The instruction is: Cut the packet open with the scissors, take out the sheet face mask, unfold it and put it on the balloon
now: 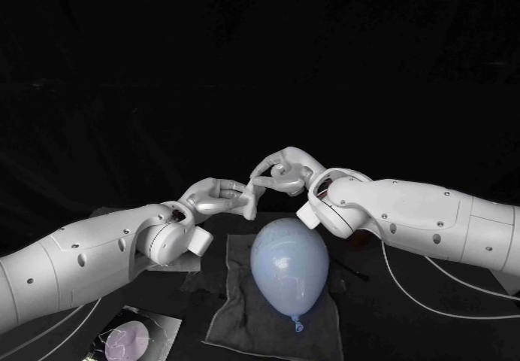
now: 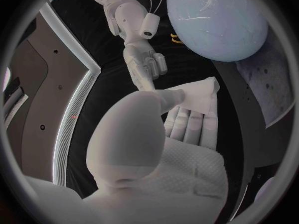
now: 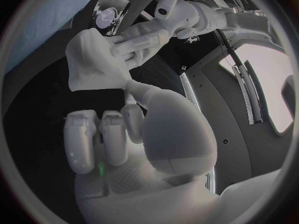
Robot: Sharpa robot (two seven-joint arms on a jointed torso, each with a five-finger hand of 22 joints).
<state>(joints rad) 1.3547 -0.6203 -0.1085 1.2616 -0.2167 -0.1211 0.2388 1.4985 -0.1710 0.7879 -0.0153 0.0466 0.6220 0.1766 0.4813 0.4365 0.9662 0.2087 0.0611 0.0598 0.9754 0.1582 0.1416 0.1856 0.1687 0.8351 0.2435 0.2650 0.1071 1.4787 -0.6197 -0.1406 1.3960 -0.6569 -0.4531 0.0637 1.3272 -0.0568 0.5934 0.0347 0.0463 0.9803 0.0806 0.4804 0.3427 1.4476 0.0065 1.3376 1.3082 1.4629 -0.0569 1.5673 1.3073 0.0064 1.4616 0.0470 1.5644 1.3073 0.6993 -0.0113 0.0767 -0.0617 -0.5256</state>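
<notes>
While my left hand [image 1: 222,197] pinches the folded mask [image 2: 196,95] above the balloon [image 1: 289,265], my right hand [image 1: 284,173], which pinches it too, should peel one layer away gently.

The black surface [image 1: 368,331] carries a grey cloth [image 1: 233,316] spread flat at its middle. A printed packet [image 1: 135,338] lies flat beside the cloth's near corner, on the robot's left.

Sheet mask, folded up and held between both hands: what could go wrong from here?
1. The sheet mask is folded small, pinched by the left hand and the right hand; pulling it open may tear it or slip it from the fingers.
2. The balloon lies unheld on the cloth; draping may roll it.
</notes>
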